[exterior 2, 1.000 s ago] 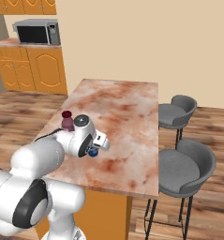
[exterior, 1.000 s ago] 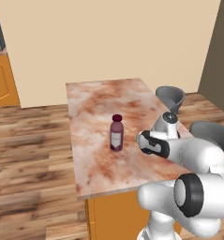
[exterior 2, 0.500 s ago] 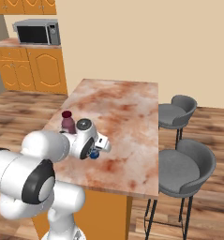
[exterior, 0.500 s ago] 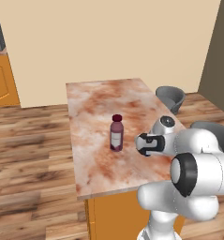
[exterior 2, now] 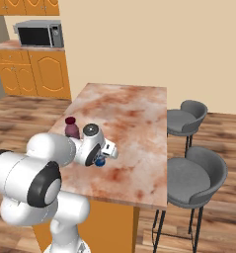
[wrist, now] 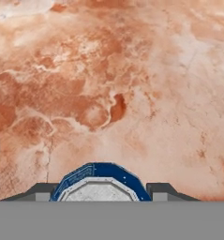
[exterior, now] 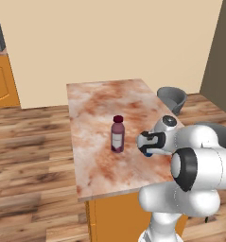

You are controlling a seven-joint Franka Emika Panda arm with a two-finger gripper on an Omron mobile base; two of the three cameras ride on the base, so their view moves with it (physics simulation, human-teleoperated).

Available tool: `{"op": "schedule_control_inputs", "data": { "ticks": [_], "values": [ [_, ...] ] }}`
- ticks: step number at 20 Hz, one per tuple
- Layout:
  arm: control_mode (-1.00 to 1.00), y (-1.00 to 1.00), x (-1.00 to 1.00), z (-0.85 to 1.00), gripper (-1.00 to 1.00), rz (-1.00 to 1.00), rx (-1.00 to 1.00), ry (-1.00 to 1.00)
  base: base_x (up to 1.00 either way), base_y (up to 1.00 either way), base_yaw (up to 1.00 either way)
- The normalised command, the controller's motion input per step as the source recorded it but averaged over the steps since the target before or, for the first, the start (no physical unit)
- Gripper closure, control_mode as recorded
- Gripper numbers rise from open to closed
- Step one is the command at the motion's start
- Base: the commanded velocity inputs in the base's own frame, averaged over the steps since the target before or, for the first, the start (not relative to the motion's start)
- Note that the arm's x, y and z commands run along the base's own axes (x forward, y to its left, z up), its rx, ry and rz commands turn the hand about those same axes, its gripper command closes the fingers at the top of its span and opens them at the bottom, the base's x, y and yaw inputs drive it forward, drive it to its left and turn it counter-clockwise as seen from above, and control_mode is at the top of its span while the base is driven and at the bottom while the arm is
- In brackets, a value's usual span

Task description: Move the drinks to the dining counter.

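Marbled reddish-brown and cream, the desk (exterior: 95,160) is standing free on wood flooring, and both drinks are sitting on its top. Near the arm's end of it, the blue can (wrist: 100,182) is standing upright between the gripper's (wrist: 100,191) two fingertips (wrist: 166,189), which are pinching it from either side. Just beside it, toward the desk's long edge, the dark maroon bottle (exterior: 117,134) with a red cap is standing upright and apart from the gripper. Two grey stools (exterior 2: 194,177) are lining the desk's other long side. Farther back, a microwave (exterior 2: 39,34) is resting on orange cabinets (exterior 2: 38,72).
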Motion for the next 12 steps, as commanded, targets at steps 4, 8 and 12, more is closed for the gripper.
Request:
{"op": "schedule_control_inputs", "data": {
  "ticks": [4,8,12],
  "values": [
    [-1.00,0.00,-0.01,-0.01,-1.00,0.00,0.00,-0.11,0.00,0.00,0.00],
    [-1.00,0.00,0.00,0.00,-1.00,0.00,0.00,-0.08,0.00,0.00,0.00],
    [-1.00,0.00,0.00,0.00,-1.00,0.00,0.00,-0.04,0.00,0.00,0.00]
  ]
}}
